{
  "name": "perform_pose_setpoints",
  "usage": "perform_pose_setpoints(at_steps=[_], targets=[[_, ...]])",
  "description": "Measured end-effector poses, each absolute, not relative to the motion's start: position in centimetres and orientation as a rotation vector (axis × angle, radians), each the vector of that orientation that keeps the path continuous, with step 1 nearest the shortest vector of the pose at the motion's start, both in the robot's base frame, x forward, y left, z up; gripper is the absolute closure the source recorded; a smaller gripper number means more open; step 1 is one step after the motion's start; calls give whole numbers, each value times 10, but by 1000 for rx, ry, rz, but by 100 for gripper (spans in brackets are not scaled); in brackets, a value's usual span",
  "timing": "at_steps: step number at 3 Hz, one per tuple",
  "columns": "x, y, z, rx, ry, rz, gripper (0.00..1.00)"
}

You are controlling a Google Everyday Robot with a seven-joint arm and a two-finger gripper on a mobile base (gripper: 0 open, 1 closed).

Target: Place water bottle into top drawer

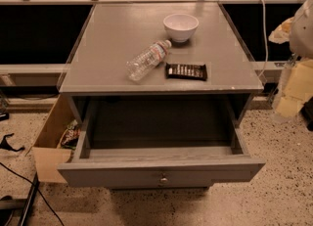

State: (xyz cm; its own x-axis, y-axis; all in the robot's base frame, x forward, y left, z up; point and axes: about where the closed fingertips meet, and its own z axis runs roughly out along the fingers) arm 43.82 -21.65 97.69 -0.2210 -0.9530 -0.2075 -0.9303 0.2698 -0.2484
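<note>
The water bottle is clear and crinkled with a white cap. It lies on its side on the grey cabinet top, cap pointing back right. The top drawer stands pulled open below the cabinet's front edge. Its inside shows bare and its round knob is at the centre of the front panel. My gripper is at the far right edge of the view, beside the cabinet and well apart from the bottle, holding nothing that I can see.
A white bowl stands behind the bottle. A dark flat snack bar lies to its right near the front edge. A brown cardboard box with packets sits on the floor at the left. Black cables lie on the speckled floor.
</note>
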Motion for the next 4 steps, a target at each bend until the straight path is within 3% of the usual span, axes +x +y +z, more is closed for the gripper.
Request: perform_pose_setpoints(at_steps=[2, 4], targets=[[451, -207, 979, -1775, 2131, -109, 0], [511, -150, 980, -2102, 1683, -224, 0]])
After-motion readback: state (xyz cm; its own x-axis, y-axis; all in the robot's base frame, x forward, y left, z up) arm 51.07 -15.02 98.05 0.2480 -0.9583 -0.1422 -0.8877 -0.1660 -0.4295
